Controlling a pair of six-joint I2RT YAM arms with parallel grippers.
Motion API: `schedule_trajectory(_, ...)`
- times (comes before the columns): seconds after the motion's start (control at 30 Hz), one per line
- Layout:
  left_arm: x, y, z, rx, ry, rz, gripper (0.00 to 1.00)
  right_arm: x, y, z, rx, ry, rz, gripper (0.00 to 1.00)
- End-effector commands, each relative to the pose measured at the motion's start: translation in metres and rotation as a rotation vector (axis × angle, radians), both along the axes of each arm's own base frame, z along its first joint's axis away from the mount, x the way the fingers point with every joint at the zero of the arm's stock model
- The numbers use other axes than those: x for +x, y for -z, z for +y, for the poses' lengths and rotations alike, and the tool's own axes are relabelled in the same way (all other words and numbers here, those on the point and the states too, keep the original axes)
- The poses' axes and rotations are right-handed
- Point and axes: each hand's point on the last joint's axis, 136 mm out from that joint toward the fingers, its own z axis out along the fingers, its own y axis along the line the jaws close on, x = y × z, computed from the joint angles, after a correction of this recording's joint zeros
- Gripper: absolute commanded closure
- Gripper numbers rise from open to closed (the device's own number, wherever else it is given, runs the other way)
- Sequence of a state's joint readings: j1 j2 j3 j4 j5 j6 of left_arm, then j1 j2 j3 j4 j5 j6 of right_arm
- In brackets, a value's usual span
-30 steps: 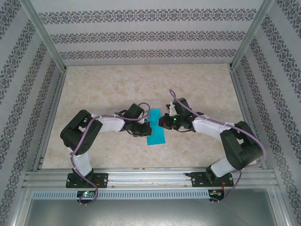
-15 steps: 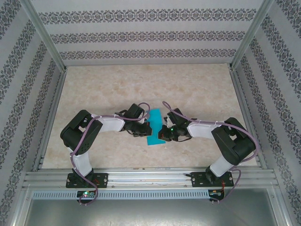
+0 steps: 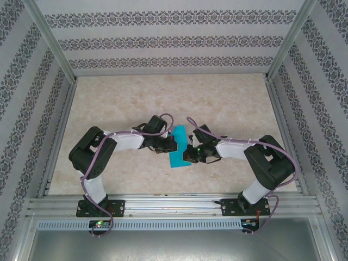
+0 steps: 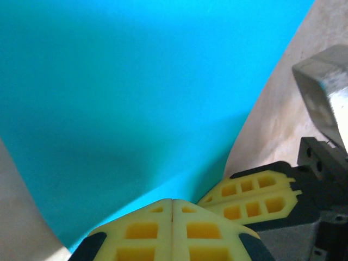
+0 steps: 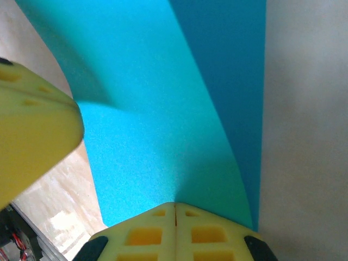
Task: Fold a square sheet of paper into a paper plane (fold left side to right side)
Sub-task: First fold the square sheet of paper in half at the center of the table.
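Beige bench (image 3: 217, 98): marbled top, took up the middle of the overhead view. It was boxed in by patterned walls (image 3: 174, 41), with an aluminium rail (image 3: 174, 202) along the near edge.
left arm (image 3: 103, 155): bolted to the rail on the left, elbow out, forearm reaching in toward the bench centre.
right arm (image 3: 269, 163): mirrored on the right, forearm reaching in to the same spot.
square sheet of paper (image 3: 179, 159): teal-blue and unmarked. It lay near the bench centre between the two wrists and read from above as a narrow strip, slightly tilted. In the left wrist view the sheet (image 4: 136, 92) was plain teal, its right edge against bare bench. In the right wrist view the sheet (image 5: 157, 136) showed a lighter face curving over a darker band on its right, like one layer over another.
left tool (image 3: 173, 145): sat at the sheet's left edge. On its own camera the left tool (image 4: 173, 231) had its yellow fingers pressed together with no gap, tips meeting the paper. Pinching or just pressing down: could not tell.
right tool (image 3: 187, 157): sat at the sheet's right edge, a bit nearer the rail. On its own camera the right tool (image 5: 175, 231) was closed flush, tips where the light and dark teal met. Grip or press: could not tell. From the left wrist the right tool (image 4: 255, 198) was just beside the left tool's tips.
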State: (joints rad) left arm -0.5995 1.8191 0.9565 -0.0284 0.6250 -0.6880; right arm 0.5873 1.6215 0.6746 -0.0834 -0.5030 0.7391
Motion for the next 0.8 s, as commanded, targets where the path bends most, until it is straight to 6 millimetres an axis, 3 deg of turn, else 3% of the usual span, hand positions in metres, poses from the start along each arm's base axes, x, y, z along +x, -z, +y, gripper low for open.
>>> schedule_trajectory(0.0, 0.015, 0.0, 0.0, -0.013, -0.003, -0.038, 0.97, -0.026, 0.044, -0.037, -0.215, 0.011, 0.096, 1.0)
schedule_trajectory(0.77, 0.037, 0.038, 0.028, 0.106, -0.064, -0.055, 0.97, -0.036, 0.053, -0.05, -0.279, -0.01, 0.125, 1.0)
